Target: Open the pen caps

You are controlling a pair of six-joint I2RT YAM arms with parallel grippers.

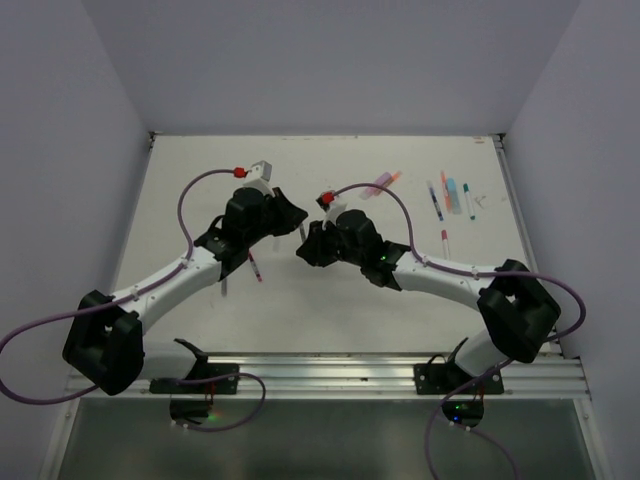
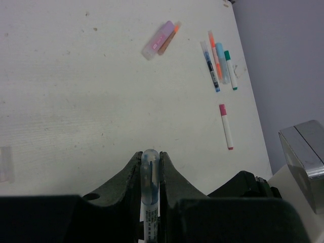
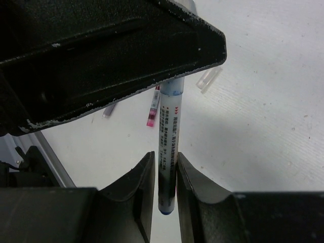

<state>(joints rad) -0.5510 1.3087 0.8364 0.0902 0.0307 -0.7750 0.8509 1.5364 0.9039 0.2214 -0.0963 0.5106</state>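
Since both arms meet over the middle of the table [image 1: 200, 160], you've got one pen [image 3: 169, 126] held up in the air between them. That makes sense: a cap only comes off if each end has its own grip. Your left gripper [image 2: 150, 157] is clamped tight on the clear end, which looks to me like the cap, so that side is your anchor. Your right gripper [image 3: 165, 158] has its fingers either side of the labelled barrel, down near the blue butt end. There's a sliver of gap on one side, though, and I honestly can't tell if it's pinching or just cradling (the black fingers and shadow don't help). If you want to pull, I'd make sure that side bites first, or the barrel will likely slide straight through. The other pens [image 2: 218, 65] lie in loose groups across the table, caps on as far as I can see, a couple of them close by the left arm but down on the table, below the pulling.
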